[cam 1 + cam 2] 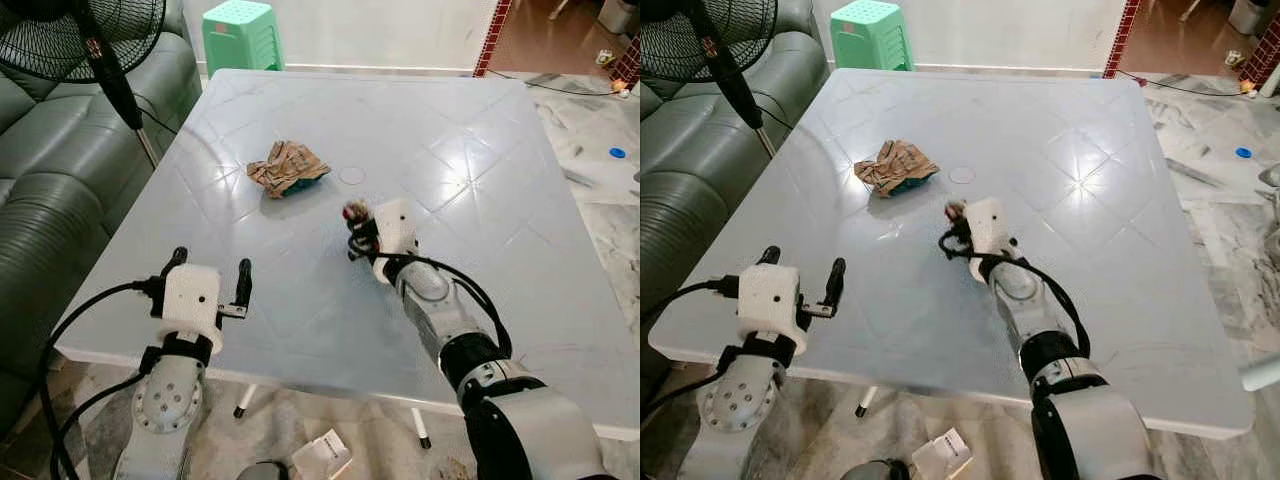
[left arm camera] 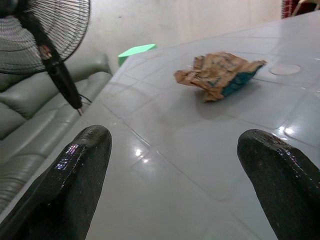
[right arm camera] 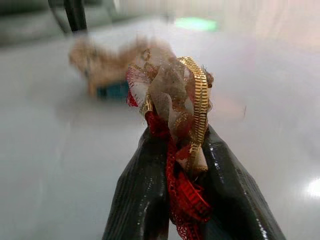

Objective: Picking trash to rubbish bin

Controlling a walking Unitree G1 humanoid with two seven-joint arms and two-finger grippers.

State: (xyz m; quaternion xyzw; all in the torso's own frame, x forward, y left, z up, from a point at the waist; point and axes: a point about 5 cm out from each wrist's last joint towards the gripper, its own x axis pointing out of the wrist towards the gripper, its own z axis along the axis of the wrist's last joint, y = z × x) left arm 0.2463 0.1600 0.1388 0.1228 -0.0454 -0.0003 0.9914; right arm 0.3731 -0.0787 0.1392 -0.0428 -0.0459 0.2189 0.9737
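Observation:
A crumpled brown paper wrapper with a teal patch (image 1: 288, 166) lies on the white table (image 1: 480, 150), left of its middle. My right gripper (image 1: 353, 222) hovers just above the table to the wrapper's right, shut on a red and gold scrap of trash (image 3: 172, 107) that sticks out past its fingertips (image 3: 142, 190). Near the table's front left edge my left gripper (image 1: 211, 272) is open and empty, its fingers (image 2: 75, 170) pointing toward the wrapper (image 2: 218, 75).
A dark green sofa (image 1: 60, 150) and a black standing fan (image 1: 90, 40) border the table's left side. A green plastic stool (image 1: 240, 35) stands behind the far left corner. A small white packet (image 1: 322, 455) lies on the floor under the front edge.

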